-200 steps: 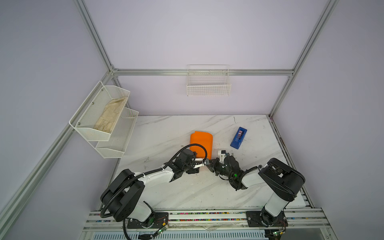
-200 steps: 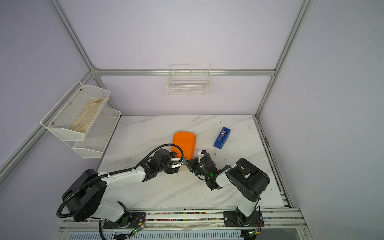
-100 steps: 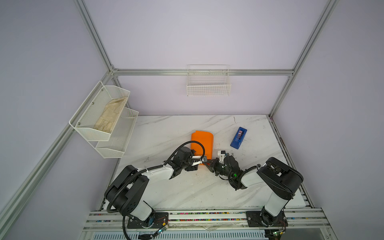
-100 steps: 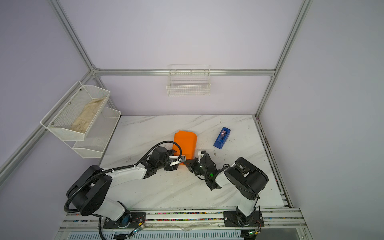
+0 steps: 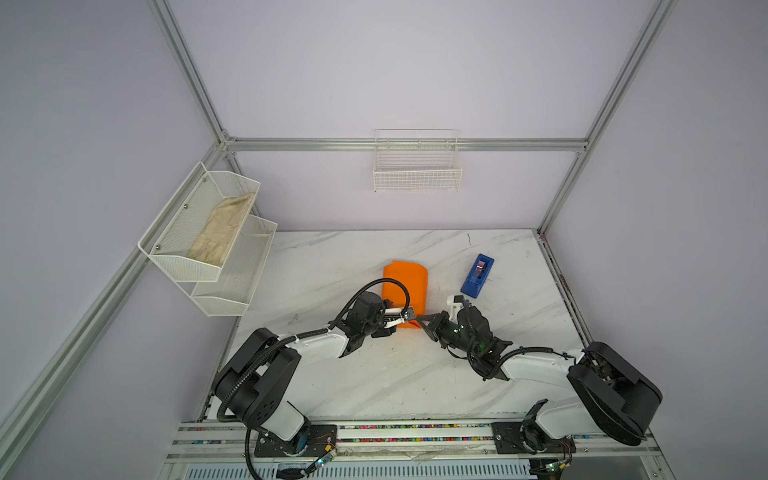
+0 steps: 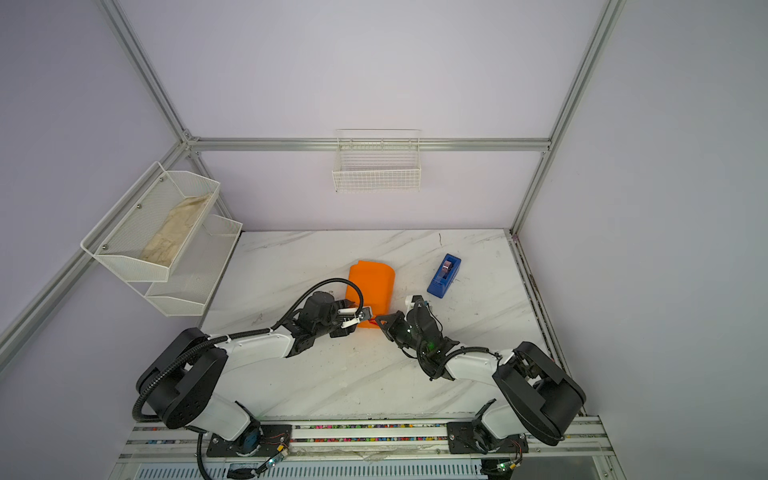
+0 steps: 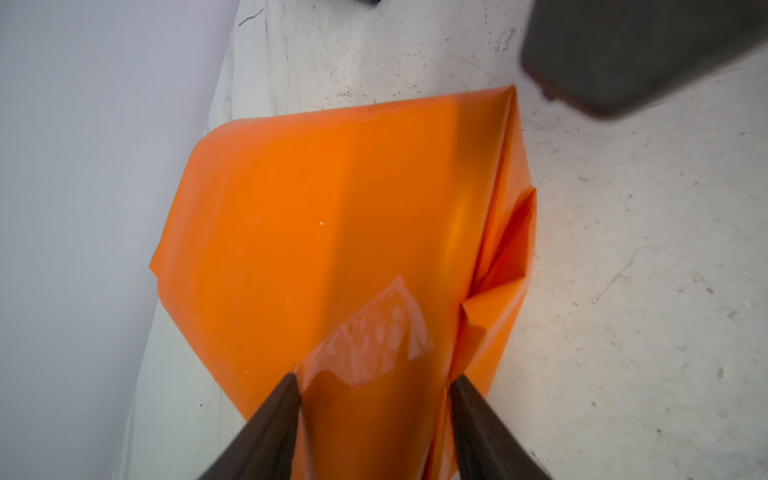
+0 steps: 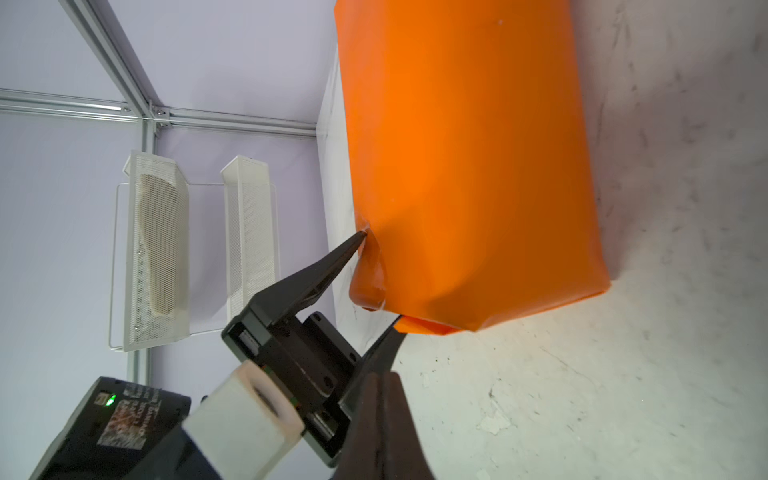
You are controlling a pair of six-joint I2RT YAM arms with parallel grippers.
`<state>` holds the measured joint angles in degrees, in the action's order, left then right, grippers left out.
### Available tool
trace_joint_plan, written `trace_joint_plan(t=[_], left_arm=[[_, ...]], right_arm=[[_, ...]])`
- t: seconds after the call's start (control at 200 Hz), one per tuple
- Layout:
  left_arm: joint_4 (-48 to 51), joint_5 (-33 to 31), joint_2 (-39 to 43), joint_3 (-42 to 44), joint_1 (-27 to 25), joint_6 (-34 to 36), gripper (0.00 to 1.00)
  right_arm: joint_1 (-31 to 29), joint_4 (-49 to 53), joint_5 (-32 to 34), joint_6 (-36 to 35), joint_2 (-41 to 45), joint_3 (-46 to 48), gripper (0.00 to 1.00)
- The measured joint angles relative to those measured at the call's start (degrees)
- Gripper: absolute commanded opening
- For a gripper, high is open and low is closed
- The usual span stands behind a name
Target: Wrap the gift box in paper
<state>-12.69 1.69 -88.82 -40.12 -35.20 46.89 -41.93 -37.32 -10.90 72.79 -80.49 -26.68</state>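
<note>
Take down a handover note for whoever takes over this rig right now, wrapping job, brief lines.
Grippers: left gripper jaws apart, straddling the near end fold of the paper, tips at it; right gripper shut, nothing seen in it, beside that end.
Things: gift box not visible, presumably inside the rolled paper; tape dispenser to its right.
Done: paper wrapped round, tape strip on the near end.
Left: finish this end; far end looks unfolded.

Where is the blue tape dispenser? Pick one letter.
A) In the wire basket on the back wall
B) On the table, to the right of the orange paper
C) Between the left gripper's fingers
B: in both top views the blue tape dispenser stands on the table, to the right of the orange paper and apart from it.
</note>
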Motion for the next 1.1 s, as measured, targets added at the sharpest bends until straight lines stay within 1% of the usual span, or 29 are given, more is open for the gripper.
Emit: trace_joint_plan(t=[0.12,0.22,0.39,0.475,0.605,0.735,0.82,0.885,1.02,1.1], left_arm=[[-0.15,0.02,-0.11,0.0,0.02,-0.44,0.54],[-0.5,0.02,-0.31,0.0,0.02,-0.87,0.55],[-0.96,0.02,-0.57,0.0,0.02,-0.92,0.54],[-1.14,0.02,-0.7,0.0,0.0,-0.92,0.55],[-1.18,0.04,-0.7,0.0,0.0,-0.92,0.55],[-1.25,0.04,-0.76,0.0,0.0,-0.92,0.55],[-1.25,0.04,-0.76,0.0,0.0,-0.92,0.55],[-1.25,0.04,-0.76,0.0,0.0,-0.92,0.55],[-1.25,0.04,-0.76,0.0,0.0,-0.9,0.55],[-1.25,0.04,-0.76,0.0,0.0,-0.9,0.55]], right_arm=[[0.68,4.9,0.17,-1.84,0.9,0.0,0.0],[2.73,8.92,-0.26,-4.24,2.58,-0.31,0.0],[5.92,12.81,-3.23,-9.18,1.99,-4.74,0.0],[5.92,12.02,-6.47,-11.08,-0.83,-6.64,0.0],[5.2,9.73,-12.13,-12.52,-8.07,-8.31,0.0],[3.54,8.41,-14.67,-12.68,-11.63,-8.57,0.0],[2.84,8.59,-14.86,-12.68,-12.22,-8.57,0.0],[2.64,9.94,-13.53,-12.68,-11.56,-8.57,0.0],[2.64,16.02,-8.33,-13.57,-6.36,-8.59,0.0],[2.67,17.0,-7.54,-13.73,-4.15,-8.59,0.0]])
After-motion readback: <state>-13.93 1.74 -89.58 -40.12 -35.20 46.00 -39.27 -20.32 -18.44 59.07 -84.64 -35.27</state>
